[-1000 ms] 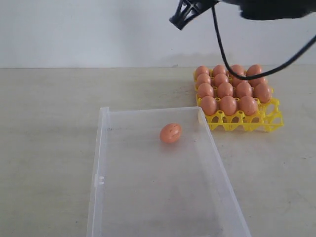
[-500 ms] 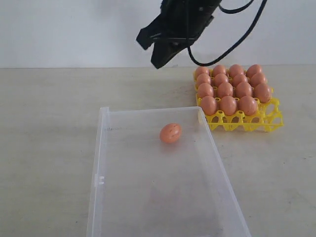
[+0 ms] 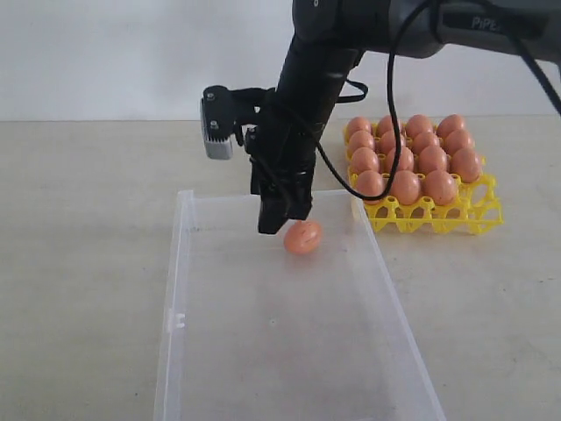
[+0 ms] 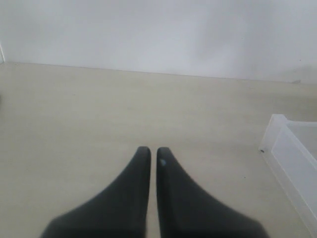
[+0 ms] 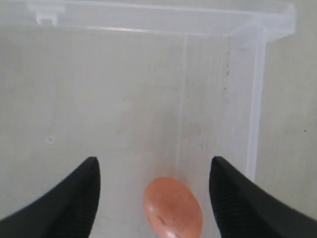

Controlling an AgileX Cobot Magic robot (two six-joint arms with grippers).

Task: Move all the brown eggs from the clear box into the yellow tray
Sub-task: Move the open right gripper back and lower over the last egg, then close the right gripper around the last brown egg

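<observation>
Transparent, smooth, faintly glossy plastic in the clear box (image 3: 180, 289). Smooth shell with a soft sheen on the brown eggs (image 3: 401, 159). Bright, glossy moulded plastic in the yellow tray (image 3: 480, 217). Pale, matt, faintly mottled desk (image 3: 88, 219). Black matt plastic on the right end effector (image 5: 153, 163), finely textured along its fingers (image 5: 233, 198).

The word "PiPER" is written in pale letters on the dark robot arm (image 3: 487, 24), near the top of the exterior view. The letters are small and a bit blurry.

Plain white wall (image 3: 131, 53) behind beige tabletop (image 3: 88, 219).
</observation>
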